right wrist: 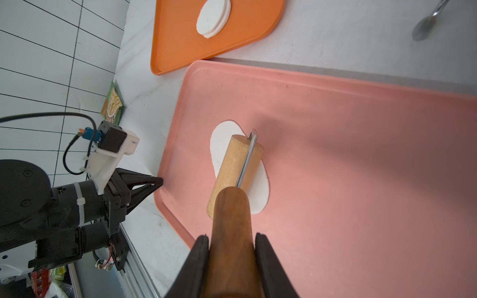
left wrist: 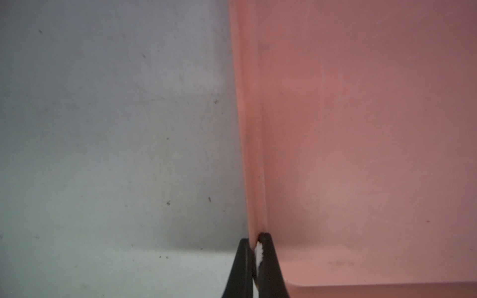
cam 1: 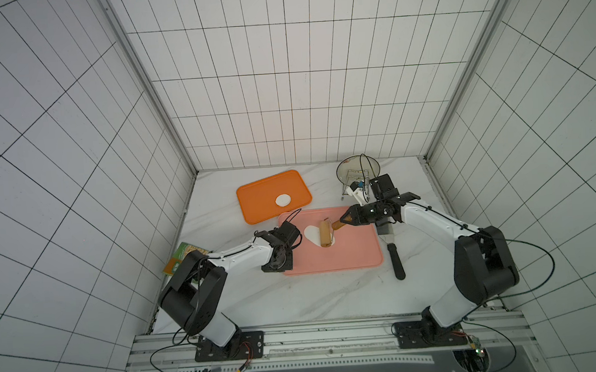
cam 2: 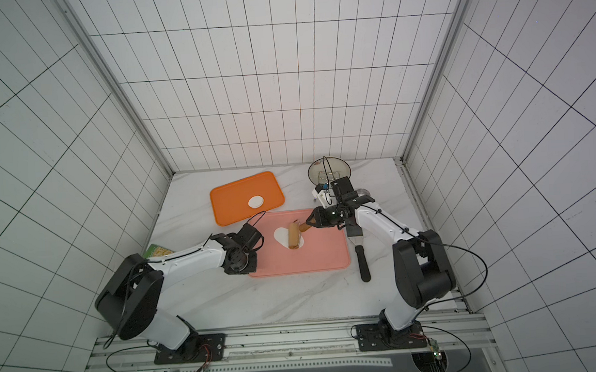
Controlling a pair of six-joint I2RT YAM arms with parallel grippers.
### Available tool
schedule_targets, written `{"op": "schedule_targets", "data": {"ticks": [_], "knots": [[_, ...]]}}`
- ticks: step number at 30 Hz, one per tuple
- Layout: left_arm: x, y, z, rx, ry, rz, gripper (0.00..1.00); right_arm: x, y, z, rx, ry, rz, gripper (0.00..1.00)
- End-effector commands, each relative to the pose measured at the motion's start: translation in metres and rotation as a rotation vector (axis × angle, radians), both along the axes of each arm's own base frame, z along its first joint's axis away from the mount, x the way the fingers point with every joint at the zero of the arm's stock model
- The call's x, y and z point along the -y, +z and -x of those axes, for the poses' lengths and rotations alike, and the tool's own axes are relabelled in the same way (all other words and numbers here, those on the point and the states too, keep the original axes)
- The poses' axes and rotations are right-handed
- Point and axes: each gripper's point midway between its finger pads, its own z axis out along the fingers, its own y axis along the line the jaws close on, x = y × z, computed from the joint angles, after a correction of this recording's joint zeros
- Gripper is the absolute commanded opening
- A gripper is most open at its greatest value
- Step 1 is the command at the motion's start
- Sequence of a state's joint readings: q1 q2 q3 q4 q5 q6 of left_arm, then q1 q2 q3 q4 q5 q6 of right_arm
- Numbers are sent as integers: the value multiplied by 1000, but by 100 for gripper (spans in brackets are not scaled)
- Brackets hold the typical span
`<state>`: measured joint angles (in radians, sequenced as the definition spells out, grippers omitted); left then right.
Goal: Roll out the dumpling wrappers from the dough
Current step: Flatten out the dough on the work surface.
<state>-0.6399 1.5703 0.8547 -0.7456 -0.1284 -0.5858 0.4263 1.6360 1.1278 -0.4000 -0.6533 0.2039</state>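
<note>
The left gripper (left wrist: 256,240) has its jaws pinched together on the rim of the flat pink plastic tray (left wrist: 254,167). Thin round white dumpling wrappers (right wrist: 212,16) sit stacked on the flat orange plastic tray (right wrist: 247,38). Mid pink tray lies the smooth, flattened white oval of dough (right wrist: 223,139). It is likely light, floppy and sticky, and best lifted by its edge. The pale wooden roller (right wrist: 232,167) rests across it, handle clamped in the right gripper (right wrist: 231,236) jaws.

The left arm (cam 1: 239,256) stretches from seven o'clock toward two o'clock, wrist bent down, the left end effector (left wrist: 255,238) pinched tight on a tray rim (left wrist: 254,180). The right arm (cam 1: 429,217) folds in from five o'clock, and the right end effector (right wrist: 231,238) points toward nine o'clock, clamped on a wooden handle (right wrist: 231,214).
</note>
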Motion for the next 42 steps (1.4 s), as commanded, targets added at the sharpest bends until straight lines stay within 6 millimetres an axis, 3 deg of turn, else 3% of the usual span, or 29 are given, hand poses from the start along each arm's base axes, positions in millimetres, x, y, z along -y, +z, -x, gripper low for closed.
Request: {"op": "schedule_targets", "data": {"ticks": [1, 10, 19, 35, 42], "knots": [[-19, -8, 2, -9, -3, -98, 0, -3, -6, -4, -29, -4, -15, 0], [-17, -9, 0, -4, -8, -94, 0, 17, -71, 3, -184, -89, 136, 0], [-17, -8, -1, -2, -4, -95, 0, 26, -104, 8, -256, -134, 193, 0], [-18, -8, 0, -5, 1, -96, 0, 18, -134, 26, -269, -131, 258, 0], [-17, -8, 0, -4, 2, -93, 0, 14, -137, 27, -265, -145, 256, 0]]}}
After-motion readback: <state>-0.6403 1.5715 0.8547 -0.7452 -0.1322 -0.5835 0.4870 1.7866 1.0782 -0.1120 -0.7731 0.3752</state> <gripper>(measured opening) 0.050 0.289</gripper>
